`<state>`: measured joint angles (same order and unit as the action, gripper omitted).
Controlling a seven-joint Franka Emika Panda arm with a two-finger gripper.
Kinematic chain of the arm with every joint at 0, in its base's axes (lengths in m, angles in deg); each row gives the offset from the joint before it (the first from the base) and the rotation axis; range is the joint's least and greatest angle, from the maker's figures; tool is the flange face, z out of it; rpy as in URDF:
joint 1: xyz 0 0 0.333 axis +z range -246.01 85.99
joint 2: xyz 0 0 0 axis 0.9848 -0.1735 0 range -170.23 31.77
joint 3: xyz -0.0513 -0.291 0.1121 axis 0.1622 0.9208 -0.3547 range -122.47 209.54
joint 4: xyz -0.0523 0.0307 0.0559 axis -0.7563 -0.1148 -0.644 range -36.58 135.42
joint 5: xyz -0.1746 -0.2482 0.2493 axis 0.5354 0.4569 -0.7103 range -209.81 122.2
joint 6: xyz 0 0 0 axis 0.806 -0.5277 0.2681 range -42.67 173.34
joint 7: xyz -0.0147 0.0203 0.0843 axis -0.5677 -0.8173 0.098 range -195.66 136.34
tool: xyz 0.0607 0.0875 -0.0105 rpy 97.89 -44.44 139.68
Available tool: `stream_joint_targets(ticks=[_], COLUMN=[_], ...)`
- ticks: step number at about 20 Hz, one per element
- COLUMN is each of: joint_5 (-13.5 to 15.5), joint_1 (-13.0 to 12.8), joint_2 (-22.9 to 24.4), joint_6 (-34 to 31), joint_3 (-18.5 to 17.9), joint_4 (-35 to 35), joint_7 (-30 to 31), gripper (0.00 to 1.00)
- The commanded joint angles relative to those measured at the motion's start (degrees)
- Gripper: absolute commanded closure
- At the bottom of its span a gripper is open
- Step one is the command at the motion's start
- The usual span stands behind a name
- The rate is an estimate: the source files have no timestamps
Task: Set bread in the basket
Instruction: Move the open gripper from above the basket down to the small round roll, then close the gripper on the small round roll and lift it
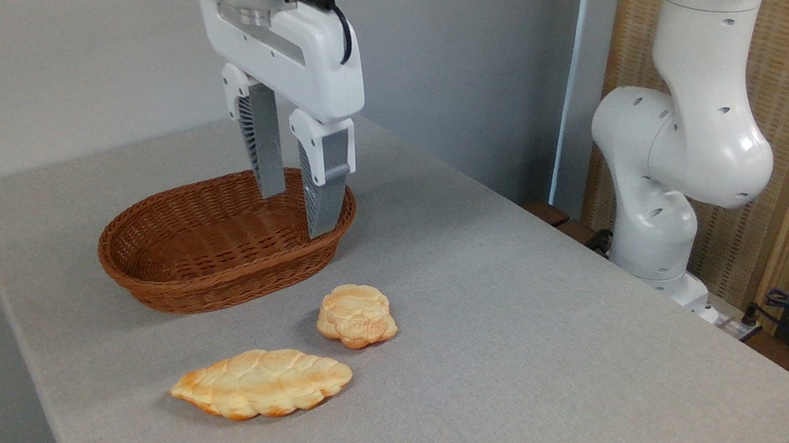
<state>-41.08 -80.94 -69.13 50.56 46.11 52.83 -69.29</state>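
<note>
Grey table (536, 362), bread (357, 315) below-right of empty parted jaws, over basket (207, 258)

The basket (207, 258) is a warm reddish brown, woven all over in fine ribbed rows, and it sits on a pale grey table (536, 362) with a faint cloth grain. The bread (357, 316) is golden tan with a ridged top, and the braided loaf (263, 383) is cream browning to orange at its edges. The gripper (293, 214) is white with grey fingers (323, 197).
</note>
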Motion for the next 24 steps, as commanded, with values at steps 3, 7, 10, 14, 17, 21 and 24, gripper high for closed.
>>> stream_joint_targets(ticks=[3, 7, 10, 14, 17, 21, 24], joint_5=[0.43, 0.35, 0.35, 0.35, 1.04, 2.7, 9.21], joint_1=[-0.03, -0.29, -0.3, -0.47, -0.65, -0.73, -0.74], joint_2=[9.03, 9.22, 8.87, 8.52, 7.73, 7.37, 7.02], joint_6=[10.84, 17.27, 19.39, 26.24, 26.78, 26.79, 26.79], joint_3=[-0.56, -0.21, -0.2, 0.14, 0.32, 0.41, 0.32], joint_4=[18.52, 26.45, 29.89, 35.25, 35.35, 35.35, 35.35], joint_7=[-5.98, -9.39, -12.13, -12.05, -11.61, -11.52, -11.87], gripper=[0.0, 0.0, 0.0, 0.0, 0.0, 0.3, 0.7])
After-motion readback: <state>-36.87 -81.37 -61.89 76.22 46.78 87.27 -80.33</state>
